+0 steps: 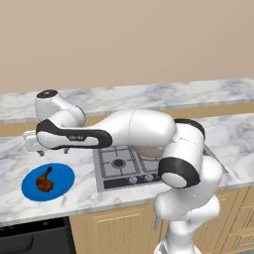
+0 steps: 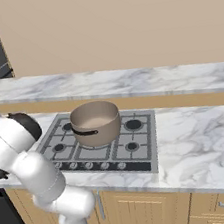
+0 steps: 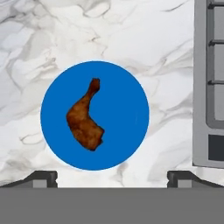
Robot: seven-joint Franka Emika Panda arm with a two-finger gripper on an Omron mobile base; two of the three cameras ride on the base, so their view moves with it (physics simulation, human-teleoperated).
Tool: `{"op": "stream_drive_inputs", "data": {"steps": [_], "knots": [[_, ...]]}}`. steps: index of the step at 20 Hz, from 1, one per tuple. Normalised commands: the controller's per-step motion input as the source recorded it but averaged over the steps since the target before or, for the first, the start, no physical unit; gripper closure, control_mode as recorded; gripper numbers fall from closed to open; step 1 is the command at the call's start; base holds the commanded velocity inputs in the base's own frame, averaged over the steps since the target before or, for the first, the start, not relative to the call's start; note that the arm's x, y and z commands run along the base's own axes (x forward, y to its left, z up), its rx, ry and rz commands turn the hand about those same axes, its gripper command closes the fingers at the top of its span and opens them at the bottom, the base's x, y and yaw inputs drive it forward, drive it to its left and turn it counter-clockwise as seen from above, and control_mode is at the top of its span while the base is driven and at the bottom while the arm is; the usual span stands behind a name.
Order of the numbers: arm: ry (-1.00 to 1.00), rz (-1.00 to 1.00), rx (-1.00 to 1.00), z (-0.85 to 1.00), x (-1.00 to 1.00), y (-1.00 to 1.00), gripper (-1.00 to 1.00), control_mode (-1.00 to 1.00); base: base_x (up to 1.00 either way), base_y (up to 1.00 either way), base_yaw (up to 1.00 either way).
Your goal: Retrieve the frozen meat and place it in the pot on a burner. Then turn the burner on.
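Hovering above the counter (image 1: 15, 163) left of the stove (image 2: 100, 141), the gripper (image 3: 112, 177) pointed down at the blue plate (image 3: 131, 127), with its two fingertips (image 3: 41, 178) spread wide and holding nothing. The frozen meat (image 3: 84, 120) lay on that plate, a little off centre, with its narrow bone end pointing toward the top of the hand view and its broad end toward the fingertips. In the left base view the plate (image 1: 62, 173) sat near the counter's front edge, just beside the stove, and the meat (image 1: 44, 181) rested on it clear of the rim. The pot (image 2: 95, 122) stood on the stove between the left and right burners, well apart from the plate, with its dark handle facing the front knobs. The meat was small and likely light, and, being frozen, it should have been stiff and possibly slick. A hold across the thick lower part was judged safer than one on the thin bone end, which could pivot or slip out. The fingers would have needed to close across the narrow width of that thick part. Pressing down too far risked striking the plate or sliding it.
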Motion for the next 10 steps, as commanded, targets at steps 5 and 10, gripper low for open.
{"op": "stream_drive_inputs", "data": {"steps": [5,10], "knots": [[0.00,0.00,0.00,-0.49,0.11,0.54,-1.00,-1.00,0.00,0.00,0.00],[0.00,0.00,0.00,-0.17,0.14,0.34,-1.00,-1.00,0.00,0.00,0.00]]}}
